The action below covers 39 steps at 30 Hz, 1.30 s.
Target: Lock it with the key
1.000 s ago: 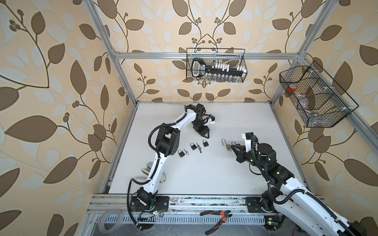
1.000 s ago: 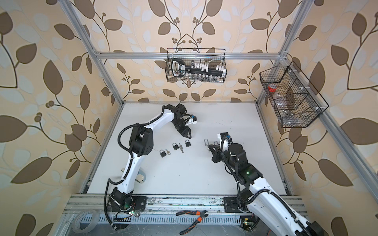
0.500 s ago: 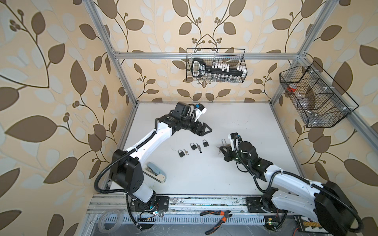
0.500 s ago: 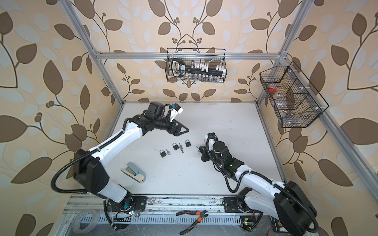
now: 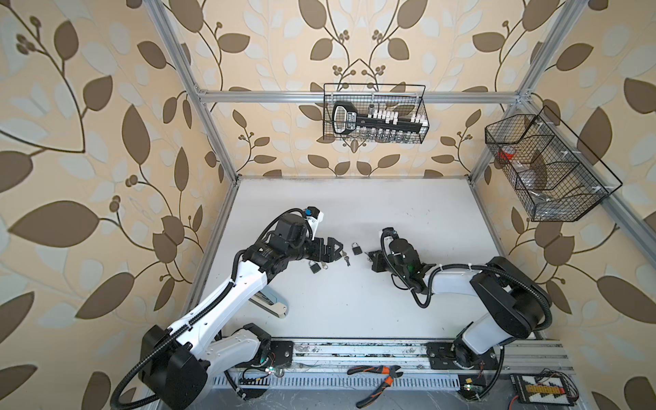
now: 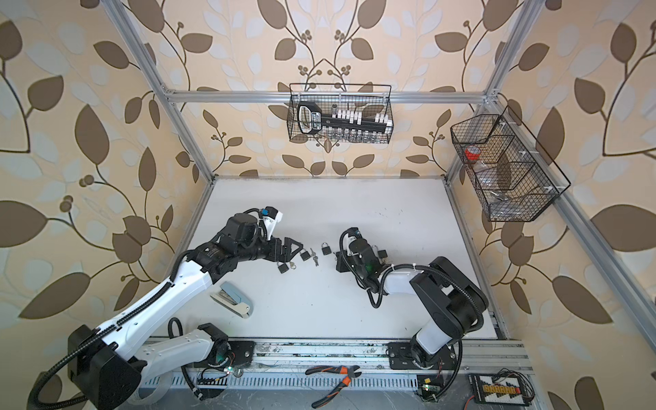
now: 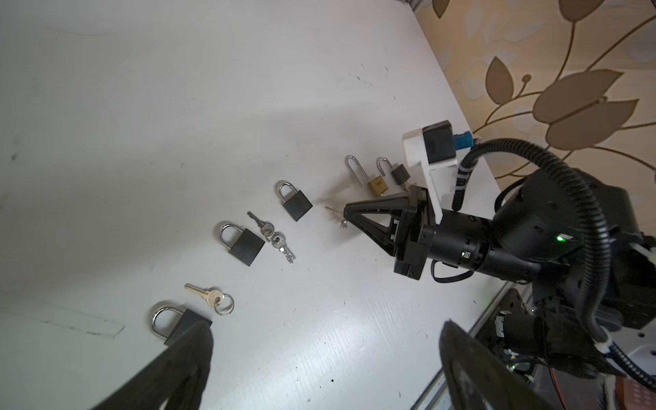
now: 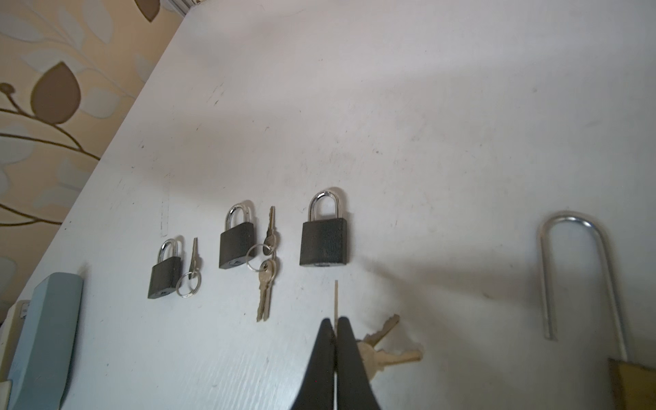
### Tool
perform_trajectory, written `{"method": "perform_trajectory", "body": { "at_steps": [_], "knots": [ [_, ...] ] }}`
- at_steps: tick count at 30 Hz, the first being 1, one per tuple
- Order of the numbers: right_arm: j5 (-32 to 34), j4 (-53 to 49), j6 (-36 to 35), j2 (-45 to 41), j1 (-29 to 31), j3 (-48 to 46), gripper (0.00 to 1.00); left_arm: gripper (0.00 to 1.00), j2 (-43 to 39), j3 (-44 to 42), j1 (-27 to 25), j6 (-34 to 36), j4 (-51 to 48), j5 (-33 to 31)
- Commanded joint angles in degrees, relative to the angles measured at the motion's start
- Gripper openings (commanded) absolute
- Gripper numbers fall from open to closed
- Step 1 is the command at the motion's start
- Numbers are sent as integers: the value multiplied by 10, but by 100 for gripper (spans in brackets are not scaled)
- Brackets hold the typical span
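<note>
Right tool (image 8: pixel 335 324), clenching a key (image 8: pixel 335 298), is pointing its blade at the padlock (image 8: pixel 323 245) just above, mid-frame; left tool (image 7: pixel 326 324) is gaping wide.

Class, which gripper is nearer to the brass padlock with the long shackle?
Right. The right gripper, shut on a key, sits just beside the brass padlock; the left gripper hangs open at the far end of the row of black padlocks.

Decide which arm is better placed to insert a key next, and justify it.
Right. The right tool is shut on a key, its blade aimed at the nearest padlock. The left tool is open and empty.
</note>
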Motion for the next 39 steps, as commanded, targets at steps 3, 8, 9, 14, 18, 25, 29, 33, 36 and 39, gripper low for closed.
{"method": "perform_trajectory", "body": {
  "at_steps": [3,8,9,14,18,25,29,33,36,39],
  "knots": [
    [30,28,2,35,2,31,0,99,-30,-4,2,-49,-3,-80],
    [39,30,1,66,1,52,0,99,-36,4,2,-57,-4,-79],
    [41,31,2,71,0,55,0,99,-36,6,2,-54,-4,-77],
    [48,32,3,96,-2,71,0,99,-29,20,2,-20,-32,-59],
    [56,30,2,108,-5,85,0,99,-21,30,2,-9,-48,-41],
    [54,24,0,129,-8,105,3,99,-14,42,2,-1,-50,-21],
    [57,25,0,118,-8,101,18,99,-4,59,2,13,-75,-18],
    [52,21,-11,88,-9,92,24,99,3,76,-3,45,-92,-11],
    [46,11,-25,45,-10,75,26,99,14,97,-35,65,-120,-56],
    [58,-9,-31,-9,-11,43,33,99,18,101,-64,67,-121,-82]
  ]
}}
